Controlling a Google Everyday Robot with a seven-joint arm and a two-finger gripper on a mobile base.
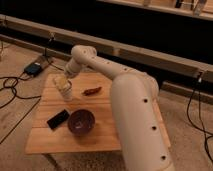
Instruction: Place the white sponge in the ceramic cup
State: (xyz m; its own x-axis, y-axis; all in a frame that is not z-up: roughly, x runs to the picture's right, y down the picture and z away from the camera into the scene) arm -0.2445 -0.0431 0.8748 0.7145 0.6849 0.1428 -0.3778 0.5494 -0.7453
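Gripper (63,82) sits spread right over cup (65,91); sponge not visible, prob soft, light, squashy — pinch mid-sides.

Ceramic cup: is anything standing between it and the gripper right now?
Nothing visible does. The gripper is right above the small white ceramic cup at the wooden table's left rear; the dark purple bowl sits apart, nearer the front.
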